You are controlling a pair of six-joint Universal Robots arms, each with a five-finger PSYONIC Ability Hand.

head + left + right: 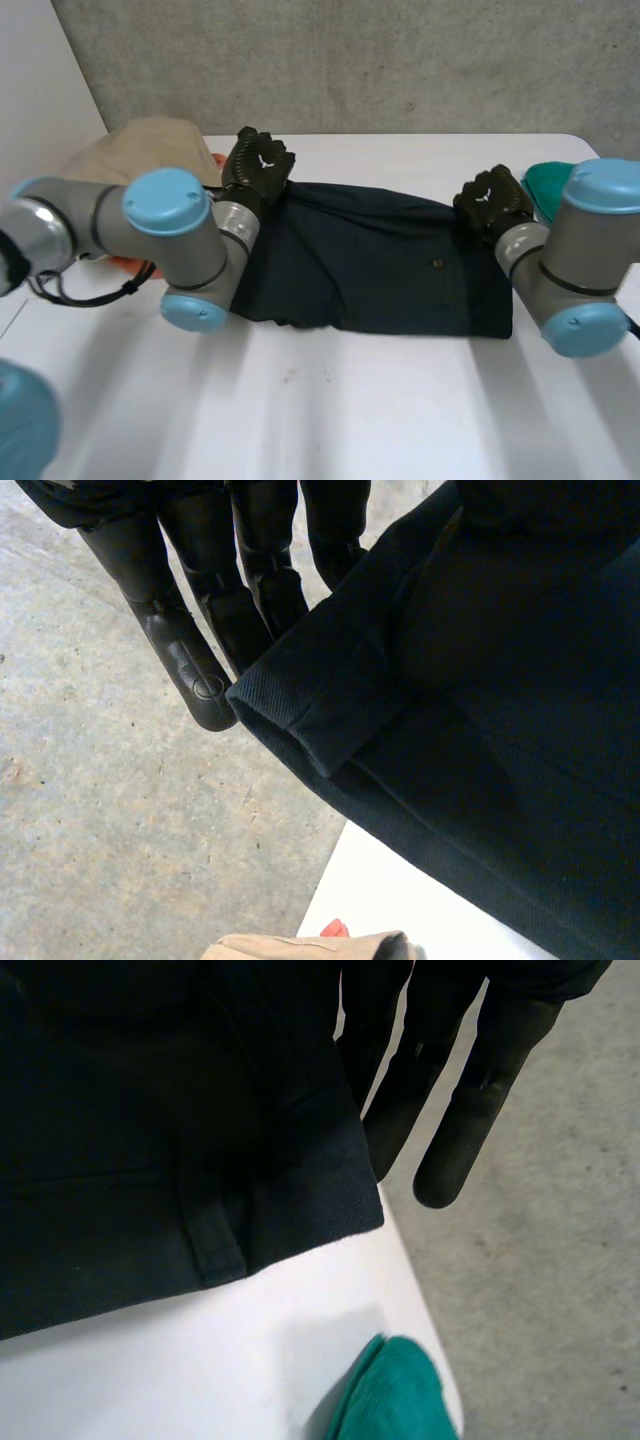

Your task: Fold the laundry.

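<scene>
Plainly, the dark navy woven garment (pixel 380 265) is soft, light stuff that will sag and slide if lifted by one point. It hangs stretched between the two hands above the white table (pixel 330 400), its near edge a little rumpled toward the left arm's side and a small button (pixel 437 264) showing toward its right end. Its hems look doubled and firmer, so the far corners are probably the best places to take hold, both together, to keep the fold square. The left hand (pixel 258 162) holds up the garment's far left corner. Its fingers (pixel 185 650) are straight and reach out past the stitched hem (pixel 300 715), with the cloth pinched in the hand. The right hand (pixel 493 200) likewise holds up the far right corner, fingers (pixel 470 1130) extended beyond the cloth's edge. Beyond the garment's left end lies a beige crumpled cloth (pixel 140 148), and just past its right end a green one (pixel 545 183).
</scene>
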